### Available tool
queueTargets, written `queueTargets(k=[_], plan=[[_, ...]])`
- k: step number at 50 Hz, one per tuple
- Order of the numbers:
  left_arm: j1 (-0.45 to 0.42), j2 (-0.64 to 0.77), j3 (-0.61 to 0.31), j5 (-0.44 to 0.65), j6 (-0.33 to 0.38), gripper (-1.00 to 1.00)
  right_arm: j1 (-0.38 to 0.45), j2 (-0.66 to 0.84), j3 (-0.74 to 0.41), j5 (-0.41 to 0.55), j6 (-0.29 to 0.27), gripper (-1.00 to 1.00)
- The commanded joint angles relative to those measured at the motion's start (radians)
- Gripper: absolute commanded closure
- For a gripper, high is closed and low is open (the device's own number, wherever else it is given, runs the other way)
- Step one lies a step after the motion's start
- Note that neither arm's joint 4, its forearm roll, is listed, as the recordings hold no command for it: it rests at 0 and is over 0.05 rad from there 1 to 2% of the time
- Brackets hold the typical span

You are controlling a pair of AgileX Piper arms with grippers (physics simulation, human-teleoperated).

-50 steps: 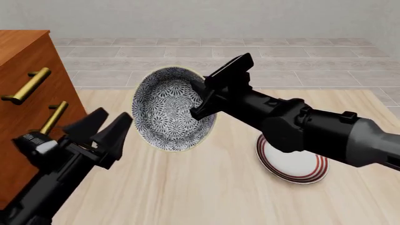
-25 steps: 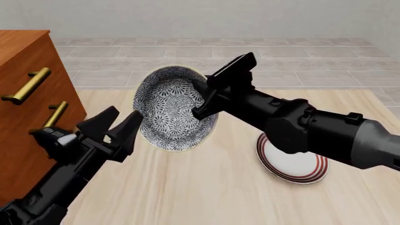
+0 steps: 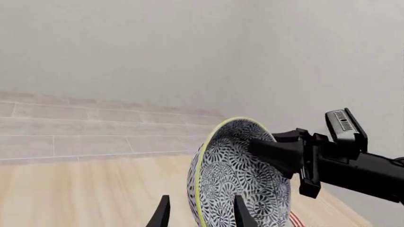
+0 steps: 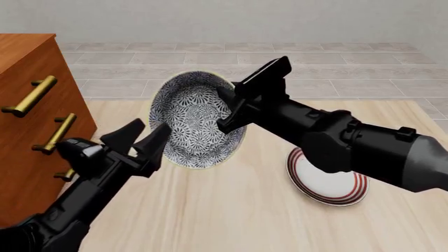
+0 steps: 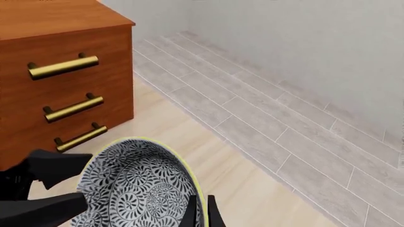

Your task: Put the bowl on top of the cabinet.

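Bowl (image 4: 190, 118) — black-and-white floral, pale rim — tipped on edge above my table, opening toward me. Cabinet (image 4: 28, 105) — reddish-brown, brass handles — stands to its left, apart.

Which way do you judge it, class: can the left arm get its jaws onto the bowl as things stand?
Probably yes. The left gripper is open right at the near rim of the tilted bowl, which the right gripper holds up; nothing lies between.

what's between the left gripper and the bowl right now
Nothing. In the front view the open left gripper sits right at the near rim of the tilted bowl. The left wrist view shows its fingertips straddling that rim, with no other object between.
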Motion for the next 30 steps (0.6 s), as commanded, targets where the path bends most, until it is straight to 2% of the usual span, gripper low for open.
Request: queueTargets(k=[1,28,29,30], plan=[[-0.008,0.038,-0.017,-0.007,-0.003,-1.0,0.002,-0.013,-0.006,0.002,0.002,1.0],[-0.013,0.127,-0.063,-0.023,-0.008,-1.0,0.001,-0.025,-0.01,0.011,0.0,1.0],[0.003,0.116,-0.062,-0.016,0.01,-1.0,0.0,-0.025,-0.009,0.01,0.0,1.0],[0.008,0.114,-0.061,-0.014,0.011,1.0,0.0,-0.025,-0.009,0.01,0.0,1.0]])
